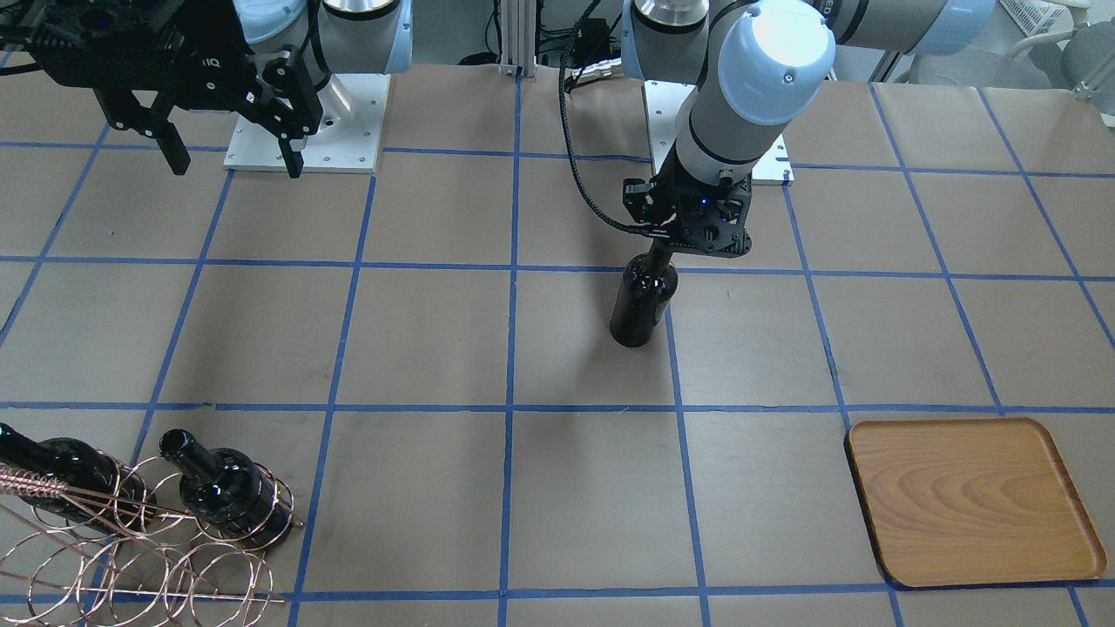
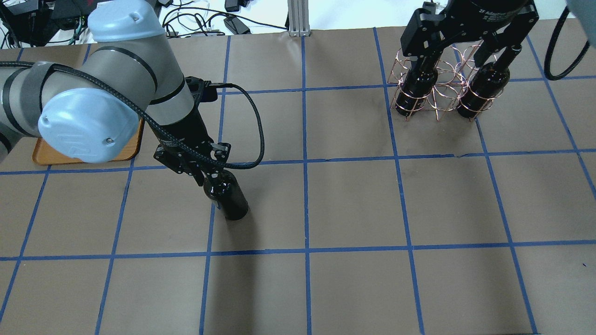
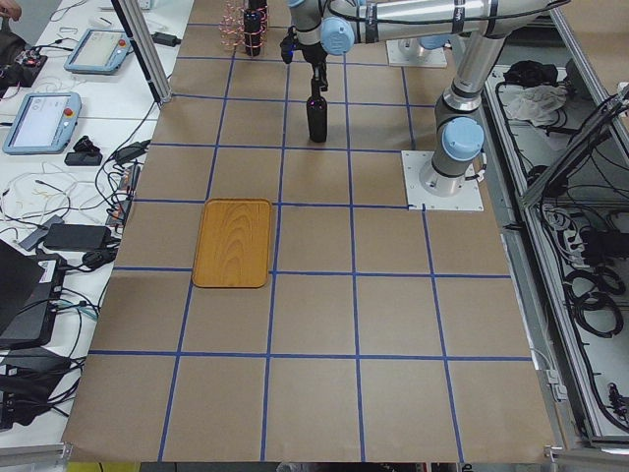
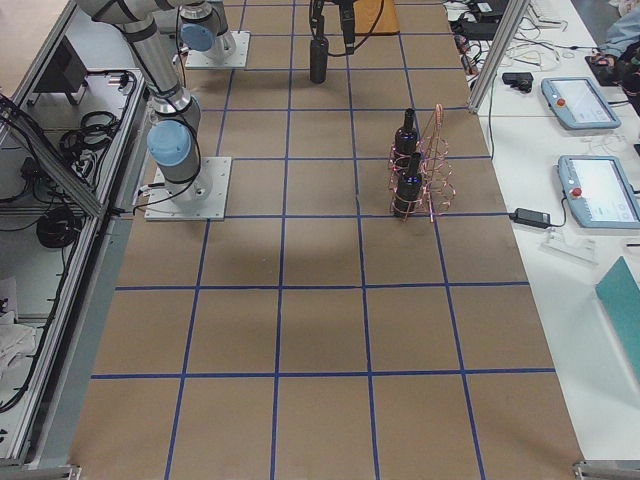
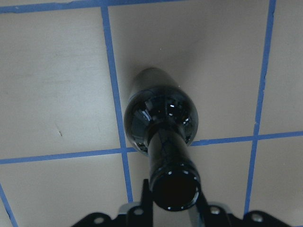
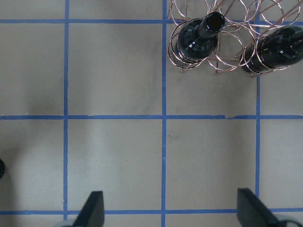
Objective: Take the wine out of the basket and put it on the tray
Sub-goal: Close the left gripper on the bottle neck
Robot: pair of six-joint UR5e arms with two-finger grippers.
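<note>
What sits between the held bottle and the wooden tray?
Nothing; the front-facing view shows only bare taped table between bottle and tray.

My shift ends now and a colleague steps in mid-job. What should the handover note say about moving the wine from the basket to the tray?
Left gripper: opening around the neck of one wine bottle, which is upright over the table. Whether it touches the table is unclear.
Right gripper: open, empty, raised above the table.
Basket: holds two bottles.
Tray: empty.
Done: one bottle is out of the basket.
Left: carry it to the tray and set it down.
</note>
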